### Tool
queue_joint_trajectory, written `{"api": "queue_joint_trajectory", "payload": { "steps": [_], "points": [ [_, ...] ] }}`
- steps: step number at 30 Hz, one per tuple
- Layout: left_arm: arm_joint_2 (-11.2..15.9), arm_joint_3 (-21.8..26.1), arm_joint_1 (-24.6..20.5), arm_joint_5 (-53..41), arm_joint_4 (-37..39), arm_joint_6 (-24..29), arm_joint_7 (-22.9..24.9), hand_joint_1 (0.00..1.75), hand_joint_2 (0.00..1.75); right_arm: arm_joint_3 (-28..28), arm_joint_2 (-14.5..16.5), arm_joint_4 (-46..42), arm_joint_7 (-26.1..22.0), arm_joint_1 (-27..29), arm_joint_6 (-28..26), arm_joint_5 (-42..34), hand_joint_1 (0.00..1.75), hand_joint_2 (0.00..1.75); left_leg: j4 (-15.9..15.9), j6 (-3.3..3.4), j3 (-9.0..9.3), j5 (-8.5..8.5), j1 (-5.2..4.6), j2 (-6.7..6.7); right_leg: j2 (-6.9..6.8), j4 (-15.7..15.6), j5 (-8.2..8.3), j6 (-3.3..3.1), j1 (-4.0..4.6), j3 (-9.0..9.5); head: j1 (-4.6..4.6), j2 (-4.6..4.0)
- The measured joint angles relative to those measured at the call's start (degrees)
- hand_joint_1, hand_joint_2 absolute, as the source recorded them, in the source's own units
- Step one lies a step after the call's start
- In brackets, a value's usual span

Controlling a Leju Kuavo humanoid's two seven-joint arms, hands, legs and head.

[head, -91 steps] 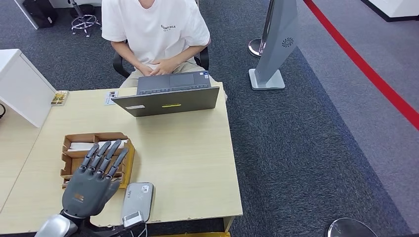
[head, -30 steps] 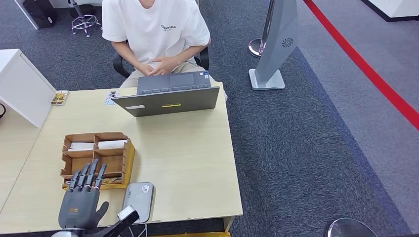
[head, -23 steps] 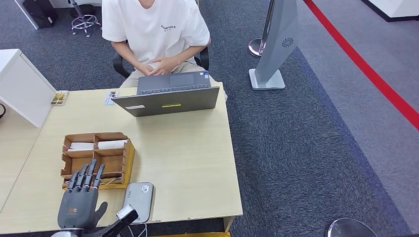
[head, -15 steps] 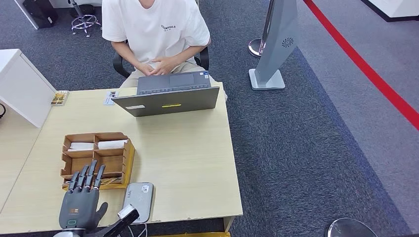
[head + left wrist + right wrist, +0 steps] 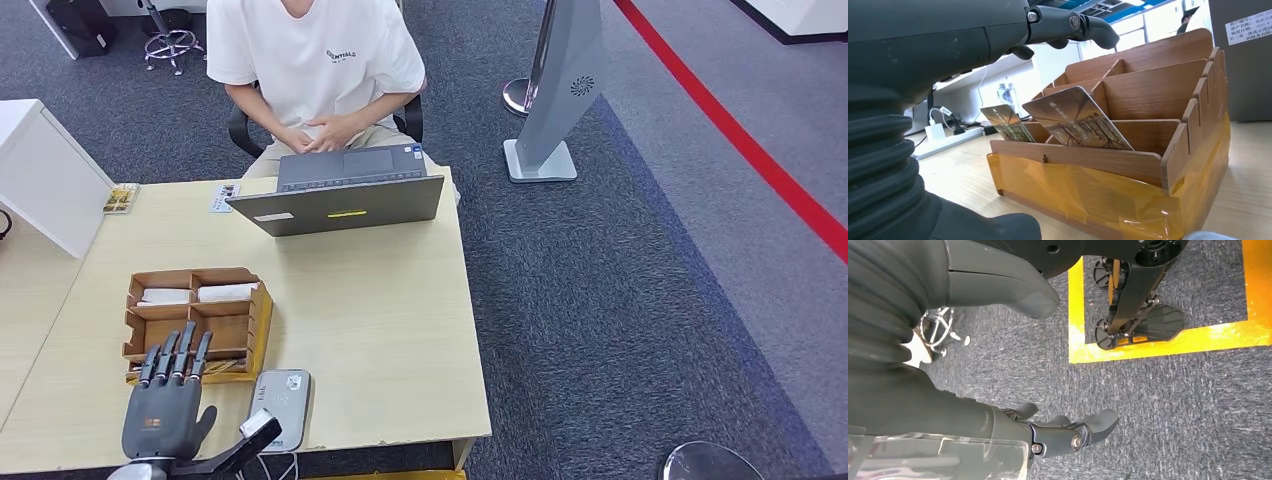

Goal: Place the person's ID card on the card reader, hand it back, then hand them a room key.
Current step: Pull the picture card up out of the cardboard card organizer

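Note:
My left hand [image 5: 165,410] hovers flat over the table's near left corner, fingers straight and apart, holding nothing. Its fingertips reach the front of a wooden card organizer [image 5: 196,318]. In the left wrist view, the hand [image 5: 923,75] sits just before the organizer [image 5: 1148,150], where two printed key cards [image 5: 1073,120] lean in the front slots. A grey card reader [image 5: 281,400] lies just right of my hand, nothing on it. A small card [image 5: 225,197] lies at the far edge by the laptop. My right hand [image 5: 948,405] hangs over the carpet, empty, fingers apart.
A person in a white shirt [image 5: 315,60] sits across the table, hands clasped behind an open grey laptop [image 5: 340,195]. A white box [image 5: 40,170] stands at the left, a small printed item [image 5: 120,198] beside it. A grey stand [image 5: 555,90] stands on the carpet to the right.
Since three seconds ago my left hand drew back from above the organizer toward the table's near edge. Over the last second it has barely moved.

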Motion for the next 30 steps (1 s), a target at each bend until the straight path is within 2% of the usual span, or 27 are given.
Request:
{"api": "queue_joint_trajectory", "payload": {
  "steps": [15,30],
  "points": [
    [-1.22,0.68,-2.29,-1.65,3.46,1.96,-0.7,0.0,1.75,0.59,0.19,0.02,-0.23,-0.2,-0.06,1.02,0.0,1.75,0.0,0.0,0.0,0.0,0.0,0.0,0.0,0.0,0.0,0.0,0.0,0.0,0.0,0.0],
    [-1.8,0.75,-2.56,-2.38,4.93,3.66,-0.99,0.0,1.75,0.93,0.46,0.02,-0.51,-0.23,0.01,0.67,0.0,1.75,0.0,0.0,0.0,0.0,0.0,0.0,0.0,0.0,0.0,0.0,0.0,0.0,0.0,0.0]
  ]
}}
